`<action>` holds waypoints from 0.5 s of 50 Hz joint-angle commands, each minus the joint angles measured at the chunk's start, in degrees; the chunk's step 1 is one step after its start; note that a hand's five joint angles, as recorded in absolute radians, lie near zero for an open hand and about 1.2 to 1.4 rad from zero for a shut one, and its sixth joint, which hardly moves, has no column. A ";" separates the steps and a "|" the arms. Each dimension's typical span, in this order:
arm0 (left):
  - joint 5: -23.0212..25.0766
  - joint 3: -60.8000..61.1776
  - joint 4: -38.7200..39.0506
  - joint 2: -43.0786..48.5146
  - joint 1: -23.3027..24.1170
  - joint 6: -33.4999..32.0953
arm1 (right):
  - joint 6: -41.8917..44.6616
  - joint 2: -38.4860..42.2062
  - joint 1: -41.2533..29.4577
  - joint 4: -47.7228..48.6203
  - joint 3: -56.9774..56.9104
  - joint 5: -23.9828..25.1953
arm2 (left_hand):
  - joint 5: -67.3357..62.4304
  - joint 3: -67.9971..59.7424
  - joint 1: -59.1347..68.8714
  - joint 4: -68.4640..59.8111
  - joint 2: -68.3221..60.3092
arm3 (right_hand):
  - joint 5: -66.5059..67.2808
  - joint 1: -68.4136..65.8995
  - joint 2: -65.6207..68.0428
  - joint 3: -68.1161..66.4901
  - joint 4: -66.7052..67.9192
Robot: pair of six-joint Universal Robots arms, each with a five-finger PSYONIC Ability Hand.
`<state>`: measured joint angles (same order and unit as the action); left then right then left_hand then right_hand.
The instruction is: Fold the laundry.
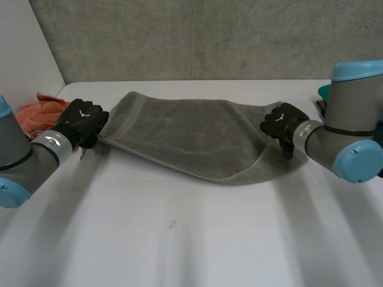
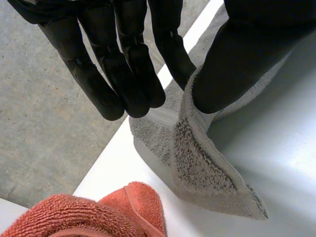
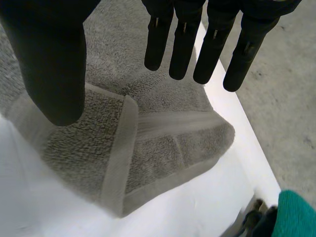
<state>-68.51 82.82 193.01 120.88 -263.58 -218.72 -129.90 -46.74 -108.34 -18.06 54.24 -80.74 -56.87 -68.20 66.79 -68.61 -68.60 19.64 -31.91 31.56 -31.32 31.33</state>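
Head view: towel (image 1: 191,140) lies on worktop (image 1: 179,239), long axis L–R, ends at left hand (image 1: 84,119) and right hand (image 1: 280,122).
L wrist view: left hand (image 2: 123,74) pinches towel (image 2: 197,163) corner.
R wrist view: right hand (image 3: 182,39) spread above folded end.

We logged a flat white matte table top (image 1: 179,239) across the whole near ground, its far edge straight. A small dark speck (image 1: 172,224) sat on it near the middle. Behind the table stood a rough grey concrete wall (image 1: 197,36), mottled, with faint straight seams. At the left, a plain white panel (image 1: 24,42) met the concrete along a slanting line. In both wrist views the same speckled grey concrete lay past the table's edge; we could not tell whether it was wall or floor. The light was soft and diffuse, without hard edges.
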 commanded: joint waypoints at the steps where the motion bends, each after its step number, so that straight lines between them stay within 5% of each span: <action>1: 0.13 0.15 0.00 -0.20 0.26 0.57 | 7.38 8.84 -0.64 -3.65 -9.31 1.02 | -13.13 -11.80 13.21 -11.39 -11.40 | 2.23 0.04 0.31 -0.55 0.54; 11: -0.22 -0.02 0.00 -1.52 -0.09 0.57 | 8.44 14.39 -0.46 -5.06 -14.34 1.47 | -11.65 -10.31 11.72 -9.90 -9.91 | 3.73 -1.47 1.82 -2.05 2.04; 13: -0.22 0.15 -0.09 -1.78 -0.26 0.57 | 8.70 14.57 -0.38 -5.06 -14.43 1.12 | -11.30 -9.96 11.38 -9.56 -9.57 | 25.66 -23.40 23.75 -23.99 23.98; 14: -0.22 0.15 -0.09 -1.96 -0.26 0.57 | 8.62 14.13 -0.29 -4.97 -14.69 0.51 | -11.30 -9.96 11.38 -9.56 -9.57 | 50.11 -47.85 48.19 -48.43 48.42; 19: -0.49 1.64 -2.45 -3.98 -0.53 -0.04 | 3.53 8.17 0.32 -4.88 -10.23 -2.40 | -13.13 -11.80 13.21 -11.39 -11.40 | 50.36 -48.09 48.44 -48.68 48.67; 25: -1.19 4.63 -11.67 -8.63 -2.81 -3.29 | 1.40 -5.54 3.84 -6.11 8.05 -2.40 | -13.13 -11.80 13.21 -11.39 -11.40 | 50.36 -48.09 48.44 -48.68 48.67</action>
<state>-69.18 84.83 189.00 116.15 -264.56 -219.25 -126.94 -41.18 -107.31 -23.26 47.72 -82.77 -56.87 -68.21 66.79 -68.61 -68.60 56.88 -65.41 67.48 -67.82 68.41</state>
